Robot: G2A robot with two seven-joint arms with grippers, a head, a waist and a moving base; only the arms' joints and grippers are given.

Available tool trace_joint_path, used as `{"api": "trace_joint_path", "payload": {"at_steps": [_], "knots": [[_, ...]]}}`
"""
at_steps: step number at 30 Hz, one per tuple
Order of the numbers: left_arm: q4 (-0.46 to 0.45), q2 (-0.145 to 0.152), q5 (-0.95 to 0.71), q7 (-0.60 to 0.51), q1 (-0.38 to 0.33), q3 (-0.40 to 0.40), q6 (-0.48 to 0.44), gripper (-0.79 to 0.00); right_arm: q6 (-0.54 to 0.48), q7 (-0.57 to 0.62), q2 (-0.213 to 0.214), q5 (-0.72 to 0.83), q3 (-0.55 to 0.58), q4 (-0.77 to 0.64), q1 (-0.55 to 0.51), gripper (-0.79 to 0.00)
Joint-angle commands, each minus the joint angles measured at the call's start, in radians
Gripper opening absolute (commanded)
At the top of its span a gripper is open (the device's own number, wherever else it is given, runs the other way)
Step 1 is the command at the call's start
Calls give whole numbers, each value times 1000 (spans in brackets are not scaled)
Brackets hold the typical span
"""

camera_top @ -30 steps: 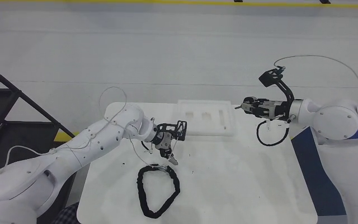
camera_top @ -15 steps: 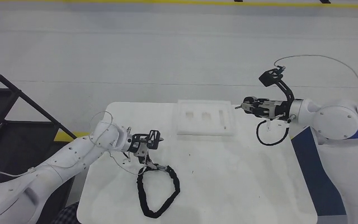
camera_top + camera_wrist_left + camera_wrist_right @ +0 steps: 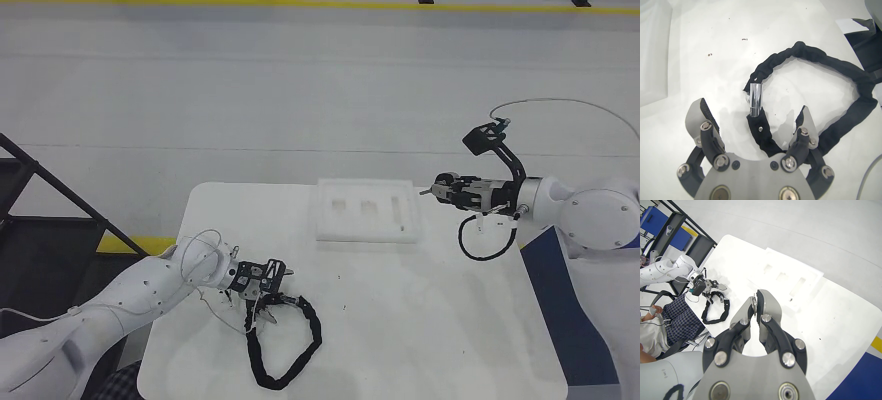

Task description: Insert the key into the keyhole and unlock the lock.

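Note:
A black fabric-covered chain lock (image 3: 290,350) lies looped on the white table (image 3: 450,320) at the front left. Its chrome lock cylinder (image 3: 755,99) joins the two chain ends. My left gripper (image 3: 753,117) is open and low over the table, one finger on each side of the chain end just behind the cylinder, touching nothing. From above, the left gripper (image 3: 272,299) sits at the loop's far end. My right gripper (image 3: 754,303) hangs above the table's back right, shut on a small metal key (image 3: 753,300); from above, the right gripper (image 3: 437,189) points left.
A white foam tray (image 3: 368,210) with three recesses lies at the back middle of the table. A black cable loop (image 3: 485,245) hangs below the right arm. Bare tabletop spreads between the chain and the right side.
My left arm has drawn back toward the front left and turned, bringing its open gripper down around the chain at the cylinder. The right arm and key have not moved.

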Motion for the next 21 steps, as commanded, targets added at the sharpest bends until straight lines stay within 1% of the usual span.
{"api": "trace_joint_path", "payload": {"at_steps": [1,6,7,8,9,10,11,12,14,15,16,17,21], "knots": [[17,-10,9,13,-3,2,0,0,0,0,0,0,0,0,0,-785],[43,-31,40,43,-8,7,-1,0,0,0,0,0,0,0,0,-785],[47,-34,45,49,-9,7,-2,-80,0,0,0,0,0,0,0,-785],[50,-37,52,53,-9,9,-4,-188,0,0,0,0,0,0,0,-785],[55,-40,59,53,-10,10,-7,-256,0,0,0,0,0,0,0,-785],[60,-44,62,56,-10,11,-8,-422,0,0,0,0,0,0,0,-785],[65,-47,65,60,-10,11,-8,-459,0,0,0,0,0,0,0,-785],[71,-50,70,61,-10,12,-11,-545,0,0,0,0,0,0,0,-785],[81,-56,82,59,-11,15,-14,-653,0,0,0,0,0,0,0,-785],[85,-59,88,55,-12,15,-15,-739,0,0,0,0,0,0,0,-785],[87,-62,90,54,-12,15,-15,-776,0,0,0,0,0,0,0,-785],[89,-65,92,55,-12,15,-14,-785,0,0,0,0,0,0,0,-785],[92,-72,108,57,-15,13,-11,-785,0,0,0,0,0,0,0,-785]]}}
